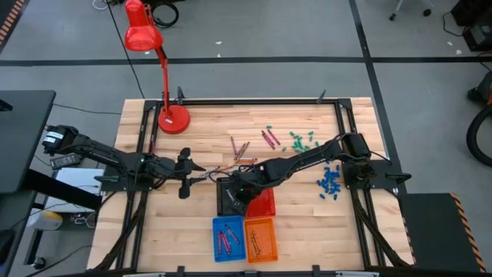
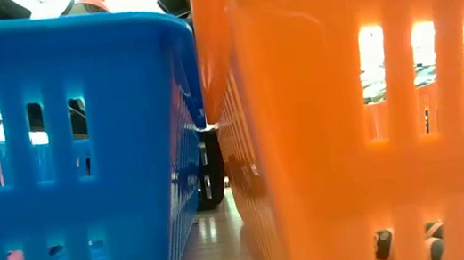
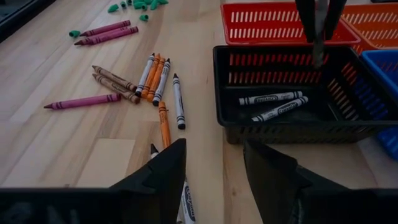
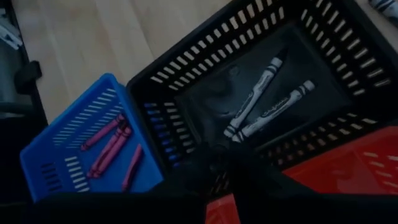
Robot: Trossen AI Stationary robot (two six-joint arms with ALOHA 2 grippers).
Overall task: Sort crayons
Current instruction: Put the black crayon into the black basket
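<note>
Loose crayons [image 3: 152, 78] in orange, tan, white and maroon lie flat on the wooden table [image 3: 56, 143]; more show in the high view [image 1: 244, 151]. Two white crayons [image 3: 273, 103] lie on the floor of the black basket [image 3: 283, 127]. Maroon crayons [image 4: 111, 149] lie in the blue basket [image 4: 74, 140]. My right gripper [image 3: 318, 42] hangs over the black basket's far side, shut on a thin grey crayon. My left gripper [image 3: 214, 144] stands open just left of the black basket, above a white crayon [image 3: 186, 202] that lies on the table. My right gripper pinches a thin grey crayon between its two fingers [image 3: 308, 22], which slant down from above. The crayon's lower end [image 3: 318, 59] sticks out below the fingertips and hangs clear above the black basket's floor. Where along the crayon the fingers sit is hidden by the fingers.
A red basket [image 1: 262, 204] stands right of the black one; the orange basket [image 1: 260, 237] and blue basket [image 1: 225, 238] stand near the front edge and fill the low view. Green pieces [image 1: 301, 140], blue pieces [image 1: 330, 181] and a red lamp [image 1: 173, 117] stand farther back.
</note>
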